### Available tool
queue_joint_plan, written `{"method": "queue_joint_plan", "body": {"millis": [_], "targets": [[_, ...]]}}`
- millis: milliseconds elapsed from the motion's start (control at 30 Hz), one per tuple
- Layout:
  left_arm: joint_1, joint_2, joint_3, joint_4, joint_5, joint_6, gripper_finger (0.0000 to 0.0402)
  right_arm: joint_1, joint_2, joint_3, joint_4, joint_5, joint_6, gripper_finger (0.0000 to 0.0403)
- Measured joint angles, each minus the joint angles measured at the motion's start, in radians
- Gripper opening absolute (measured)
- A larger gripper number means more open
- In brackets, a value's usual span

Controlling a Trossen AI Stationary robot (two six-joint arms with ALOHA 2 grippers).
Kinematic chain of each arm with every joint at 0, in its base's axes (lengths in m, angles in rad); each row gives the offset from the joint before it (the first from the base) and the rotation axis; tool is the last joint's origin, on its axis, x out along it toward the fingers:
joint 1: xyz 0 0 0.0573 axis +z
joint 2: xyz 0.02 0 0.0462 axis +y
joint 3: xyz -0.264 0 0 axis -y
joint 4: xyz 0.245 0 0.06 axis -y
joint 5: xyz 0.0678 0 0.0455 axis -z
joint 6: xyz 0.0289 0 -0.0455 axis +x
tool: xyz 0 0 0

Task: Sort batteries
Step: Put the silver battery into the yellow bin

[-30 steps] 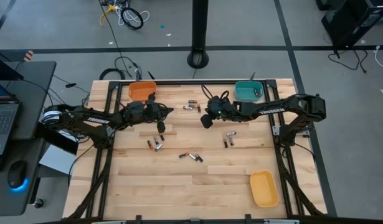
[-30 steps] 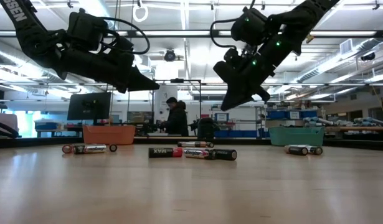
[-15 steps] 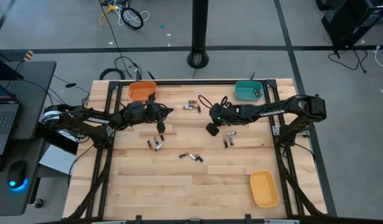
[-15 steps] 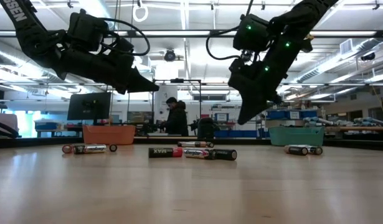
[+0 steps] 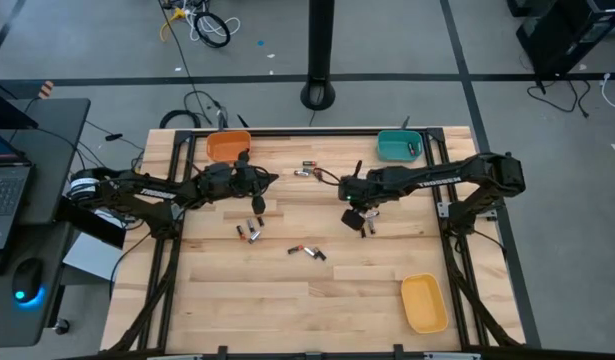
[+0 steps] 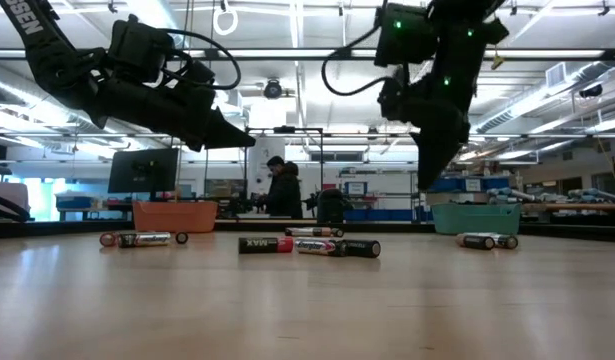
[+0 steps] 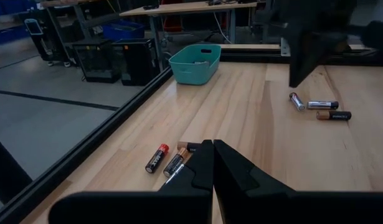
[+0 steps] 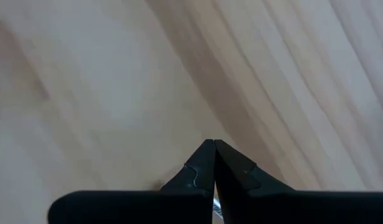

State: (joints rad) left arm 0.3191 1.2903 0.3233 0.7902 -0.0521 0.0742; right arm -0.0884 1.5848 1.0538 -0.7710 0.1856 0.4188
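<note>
Wooden table (image 5: 287,300) with batteries scattered across the middle: a few at the far edge (image 5: 305,171), a few near the left arm (image 5: 251,230), a cluster at centre (image 5: 307,251), and three right of centre (image 5: 368,218). Orange bin (image 5: 228,146) sits at the far left, teal bin (image 5: 397,146) at the far right, yellow bin (image 5: 424,302) at the near right. One of the visible cells is in the teal bin.

Left gripper (image 7: 213,163) hangs above the table near the orange bin, fingers pressed together, holding nothing; batteries (image 7: 169,159) lie on the wood just beyond its tips.

Right gripper (image 8: 213,163) points steeply down over the three right of centre, fingers closed and empty. In the low view it is clear of the table (image 6: 432,180), not touching anything.

Workshop background, a person at a far bench (image 6: 284,190).
</note>
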Motion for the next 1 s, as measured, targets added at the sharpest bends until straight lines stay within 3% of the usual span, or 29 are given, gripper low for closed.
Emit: {"method": "queue_joint_plan", "body": {"millis": [133,300,433,600,833,1000], "targets": [[0.0,0.0,0.0,0.0,0.0,0.0,0.0012,0.022,0.0,0.004,0.072,-0.076,-0.047,0.0016],[0.0,0.0,0.0,-0.002,0.0,0.0,0.0012,0.038,0.0,-0.046,0.36,-0.223,-0.083,0.001],[0.0,0.0,0.0,-0.005,0.001,0.0,0.0012,0.038,0.0,-0.077,0.45,-0.251,-0.082,0.0019],[0.0,0.0,0.0,-0.012,0.021,0.0,0.0012,0.054,-0.005,-0.084,0.225,-0.22,-0.081,0.0021],[0.0,0.0,0.0,-0.012,0.021,0.0,0.0012,0.086,-0.019,-0.084,-0.124,-0.074,-0.179,0.0034],[0.0,0.0,0.0,-0.011,0.022,0.0,0.0012,0.064,-0.019,-0.084,-0.228,-0.02,-0.277,0.0066]]}}
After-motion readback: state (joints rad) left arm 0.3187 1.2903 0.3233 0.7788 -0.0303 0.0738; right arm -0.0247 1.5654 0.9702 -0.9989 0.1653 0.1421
